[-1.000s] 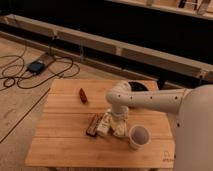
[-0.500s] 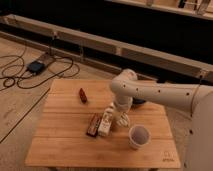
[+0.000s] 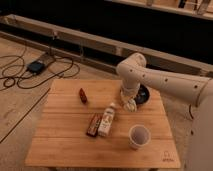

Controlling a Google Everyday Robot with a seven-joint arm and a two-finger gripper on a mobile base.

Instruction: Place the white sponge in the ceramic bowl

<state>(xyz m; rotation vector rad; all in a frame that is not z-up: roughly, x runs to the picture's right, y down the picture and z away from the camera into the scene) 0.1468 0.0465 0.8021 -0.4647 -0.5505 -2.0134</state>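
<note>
Gripper [image 3: 129, 103] sits nr worktop's far right edge, beside 1 ceramic bowl [image 3: 144, 94]; jaw state can't be told. Also 1 white cup [image 3: 138, 136], 1 bottle [image 3: 106, 120], 1 red item [image 3: 83, 95].

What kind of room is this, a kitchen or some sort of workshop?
Probably a lab or test space, not a kitchen: a lone slatted wooden table, loose black cables on bare floor, and the robot's gripper beside a dark round ceramic bowl.

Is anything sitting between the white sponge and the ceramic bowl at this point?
Nothing visible. The gripper carries the white sponge right at the near-left rim of the ceramic bowl. The bottle and white cup stand nearer the camera, off that line.
</note>
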